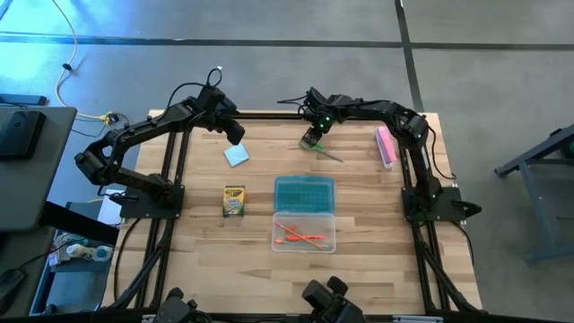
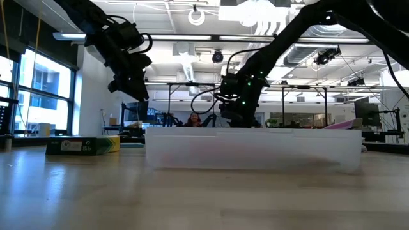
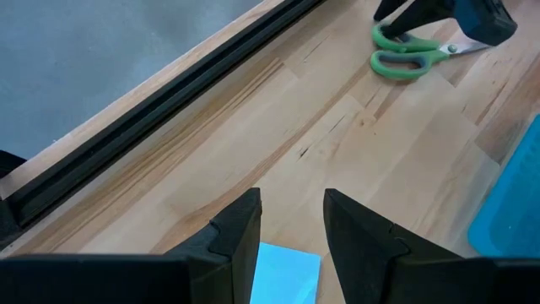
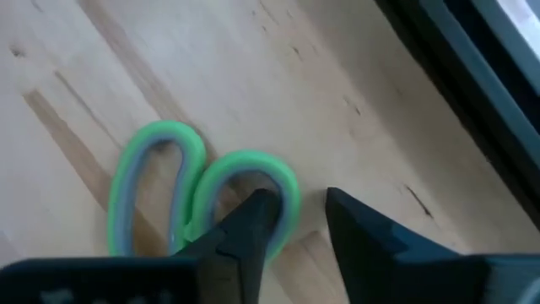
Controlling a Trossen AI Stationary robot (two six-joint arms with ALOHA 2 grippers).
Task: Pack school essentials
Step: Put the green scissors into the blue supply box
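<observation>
Green-handled scissors (image 1: 328, 153) lie flat on the table at the far middle. My right gripper (image 4: 295, 203) is closing, part open, pointing down at their handle loops (image 4: 202, 198). One fingertip (image 4: 260, 209) is over the hole of one loop and the other (image 4: 354, 215) is outside it. My left gripper (image 3: 293, 207) hangs open above the light-blue square pad (image 1: 237, 155), clear of it. The yellow-green crayon box (image 1: 233, 201) lies flat on the left. Orange and red pens (image 1: 300, 235) lie in the clear case's tray (image 1: 327, 240). My right gripper comes at the scissors' handle end from above, one finger over the loop's opening (image 4: 245, 181) and one outside its rim. I cannot tell whether either finger touches the handle. The scissors lie flat on the table.
The case's teal lid (image 1: 304, 193) lies open beside its tray at the table's middle. A pink oblong block (image 1: 386, 146) rests near the far right edge. A black frame rail (image 3: 169, 93) runs along the table's far edge. Bare wood lies at the near left and near right.
</observation>
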